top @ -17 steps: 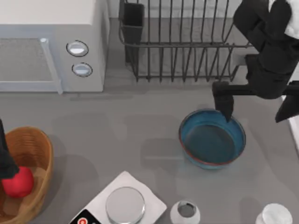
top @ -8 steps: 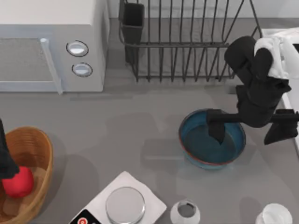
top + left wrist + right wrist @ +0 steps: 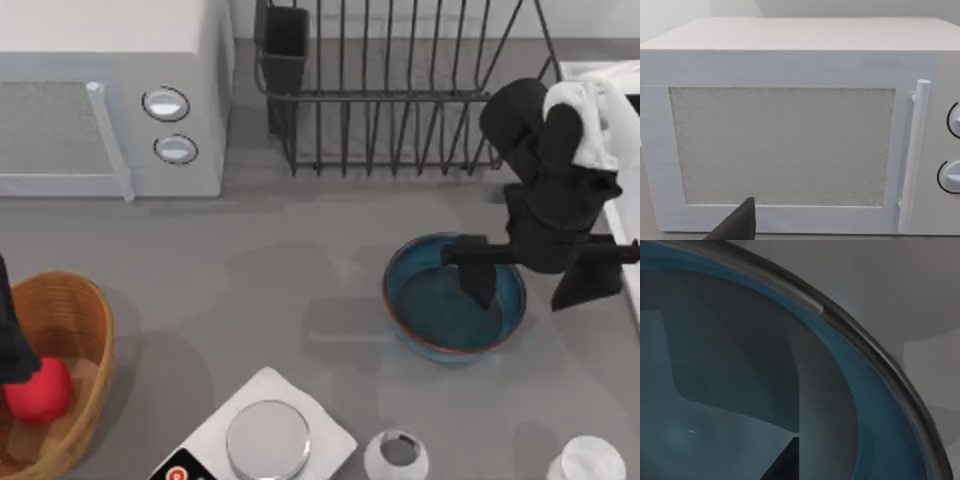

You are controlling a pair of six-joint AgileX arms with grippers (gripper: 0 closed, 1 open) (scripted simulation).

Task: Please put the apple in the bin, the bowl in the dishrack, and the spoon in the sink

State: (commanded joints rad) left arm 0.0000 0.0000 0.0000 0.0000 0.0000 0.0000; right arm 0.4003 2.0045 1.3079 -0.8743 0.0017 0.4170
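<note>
Near the table's right side sits the bowl [image 3: 455, 300], upright with its mouth facing up, round, glazed teal-blue with a thin reddish-brown rim. Above its right rim the right gripper [image 3: 530, 275] is closing its jaws: one finger [image 3: 478, 280] dips inside the bowl, the other is outside the rim, and it grips nothing. Behind stands the dishrack [image 3: 400, 90]. At the left edge the apple [image 3: 38, 390], plain red, lies in the bin [image 3: 70, 320] under the left gripper [image 3: 15, 350]; whether that one is open, I cannot tell. No writing is readable.
</note>
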